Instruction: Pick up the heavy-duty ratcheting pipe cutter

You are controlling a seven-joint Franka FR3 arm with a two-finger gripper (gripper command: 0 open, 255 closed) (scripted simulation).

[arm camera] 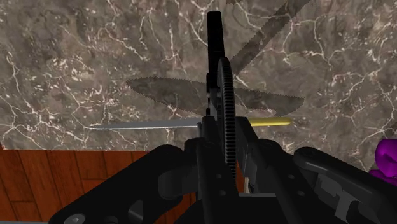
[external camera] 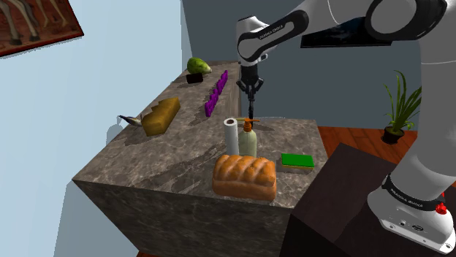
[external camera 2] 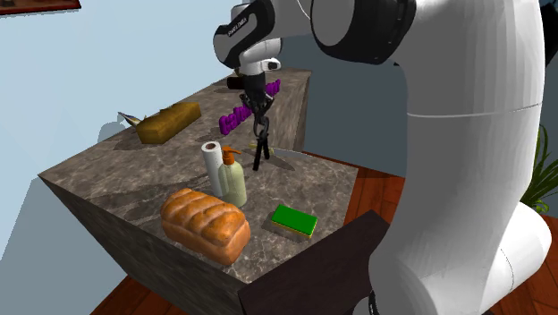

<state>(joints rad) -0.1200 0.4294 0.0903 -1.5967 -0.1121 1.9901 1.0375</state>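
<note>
A crusty loaf [external camera: 244, 177] lies at the marble table's [external camera: 168, 157] near edge, with a green sponge [external camera: 297, 160] by the near corner. Just behind the loaf stand a paper roll [external camera: 231, 136] and a soap bottle [external camera: 248, 139], side by side. A long brown loaf [external camera: 161, 116] lies along the edge at the shoulder view's left. A row of purple pieces [external camera: 216, 93] runs toward the far end, where a green fruit [external camera: 197, 66] sits.

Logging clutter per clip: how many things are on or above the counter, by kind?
Bread loaf: 2
Paper towel roll: 1
Pump bottle: 1
Green sponge: 1
Purple object: 1
Green fruit: 1
Knife: 1
Grey utensil: 1
Pipe cutter: 1
Black object: 1
Total: 11
</note>
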